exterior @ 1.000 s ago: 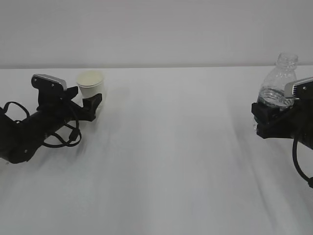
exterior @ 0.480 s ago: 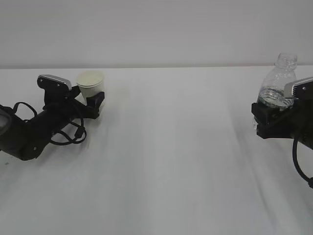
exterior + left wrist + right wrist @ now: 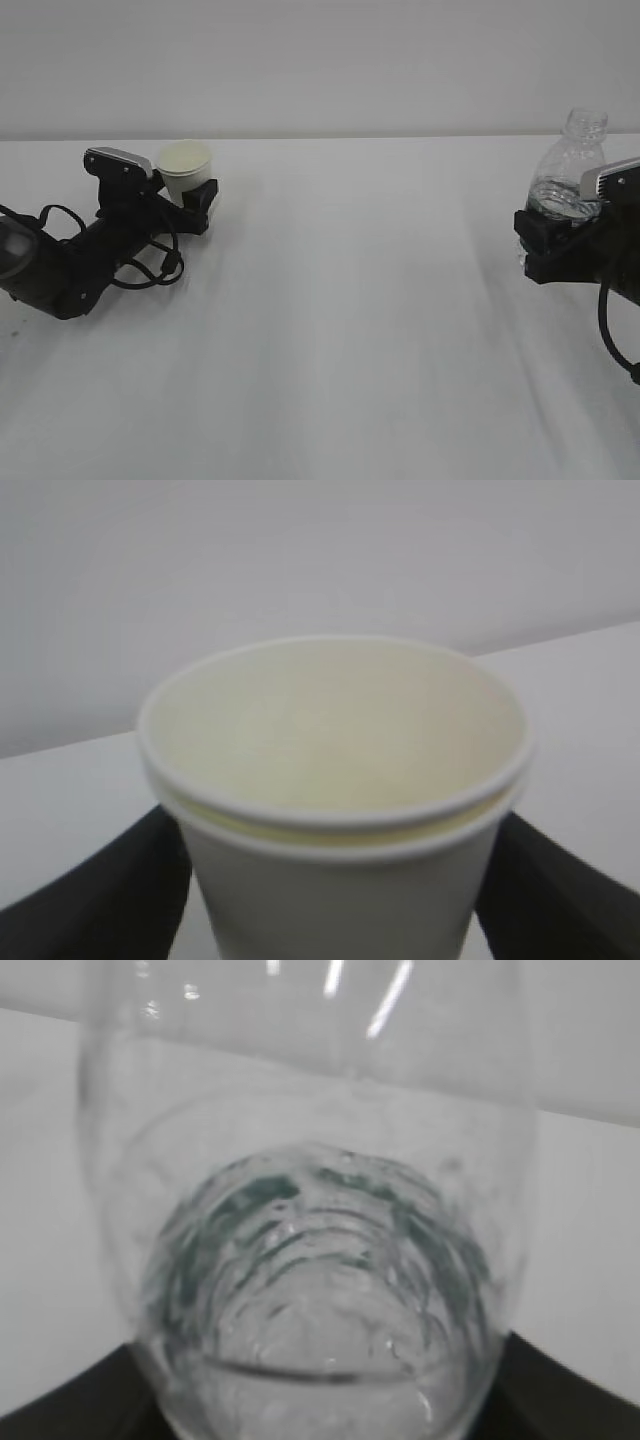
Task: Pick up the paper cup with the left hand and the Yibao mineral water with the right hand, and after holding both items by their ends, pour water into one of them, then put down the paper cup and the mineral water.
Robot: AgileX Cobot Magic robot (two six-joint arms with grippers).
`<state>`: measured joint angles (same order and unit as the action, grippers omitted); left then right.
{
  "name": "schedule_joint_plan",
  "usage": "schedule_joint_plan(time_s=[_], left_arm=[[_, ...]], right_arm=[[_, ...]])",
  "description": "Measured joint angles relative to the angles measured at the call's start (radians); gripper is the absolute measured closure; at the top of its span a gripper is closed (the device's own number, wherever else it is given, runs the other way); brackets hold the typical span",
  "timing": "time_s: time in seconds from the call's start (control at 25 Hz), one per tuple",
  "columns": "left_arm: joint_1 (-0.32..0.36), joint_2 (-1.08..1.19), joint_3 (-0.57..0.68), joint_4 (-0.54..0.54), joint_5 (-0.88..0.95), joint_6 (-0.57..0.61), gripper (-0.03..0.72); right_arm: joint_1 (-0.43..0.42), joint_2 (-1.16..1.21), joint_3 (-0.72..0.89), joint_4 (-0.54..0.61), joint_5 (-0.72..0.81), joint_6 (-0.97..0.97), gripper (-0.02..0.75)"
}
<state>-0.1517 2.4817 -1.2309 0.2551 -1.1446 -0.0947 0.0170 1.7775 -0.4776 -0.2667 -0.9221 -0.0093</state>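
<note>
The white paper cup (image 3: 186, 168) stands upright on the table at the far left. My left gripper (image 3: 186, 197) is open, with one black finger on each side of the cup's lower wall. In the left wrist view the cup (image 3: 335, 770) fills the frame, and a thin gap shows between it and each of the fingers (image 3: 95, 895). At the right edge my right gripper (image 3: 546, 238) is shut on the lower body of the Yibao mineral water (image 3: 573, 165). The bottle stands upright and capless with water inside. Its clear body (image 3: 320, 1260) fills the right wrist view.
The white table (image 3: 350, 320) stretches between the two arms, with a plain pale wall behind its far edge. The left arm's cables (image 3: 150, 268) lie low over the surface. A black cable (image 3: 612, 335) hangs from the right arm.
My left arm has slid slightly forward toward the cup, so its fingers now reach further around the cup. The right gripper and bottle have not moved.
</note>
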Motion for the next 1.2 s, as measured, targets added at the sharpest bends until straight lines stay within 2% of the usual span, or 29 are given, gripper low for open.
schedule_joint_plan(time_s=[1.2], left_arm=[[0.002,0.033,-0.040,-0.002,0.000,0.000,0.106]], right_arm=[[0.000,0.000,0.000,0.000,0.000,-0.014,0.303]])
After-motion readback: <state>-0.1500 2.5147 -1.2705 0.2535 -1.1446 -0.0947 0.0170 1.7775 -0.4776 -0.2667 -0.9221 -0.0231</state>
